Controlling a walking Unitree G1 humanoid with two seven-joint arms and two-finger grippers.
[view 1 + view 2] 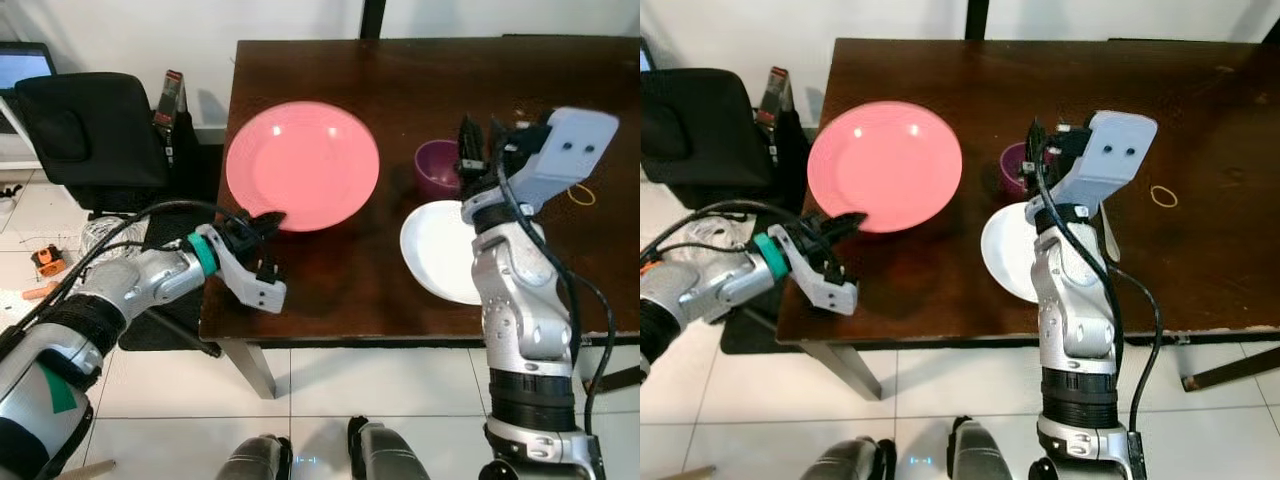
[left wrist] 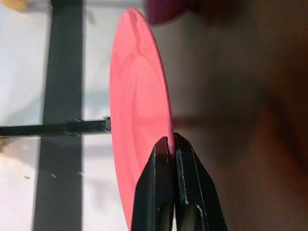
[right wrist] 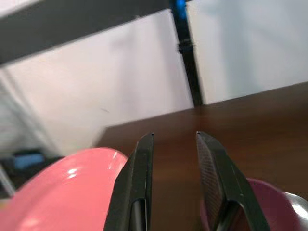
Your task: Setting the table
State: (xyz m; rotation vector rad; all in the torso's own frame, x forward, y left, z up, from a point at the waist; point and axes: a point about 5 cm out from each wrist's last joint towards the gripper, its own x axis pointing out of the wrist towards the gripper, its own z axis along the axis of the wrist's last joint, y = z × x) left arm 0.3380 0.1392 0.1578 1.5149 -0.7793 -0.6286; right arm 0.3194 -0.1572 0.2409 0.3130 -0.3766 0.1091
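A large pink plate is held above the dark wooden table, toward its left side. My left gripper reaches in from the left and is shut on the plate's near rim; in the left wrist view the two black fingers pinch the pink edge. A purple cup stands right of the pink plate. A white plate lies nearer me, partly hidden by my right arm. My right gripper hovers just above the purple cup, open with nothing between its fingers.
A yellow rubber band lies on the table at the right. A black chair stands beside the table's left edge, with a laptop behind it. White tiled floor lies below the table's front edge.
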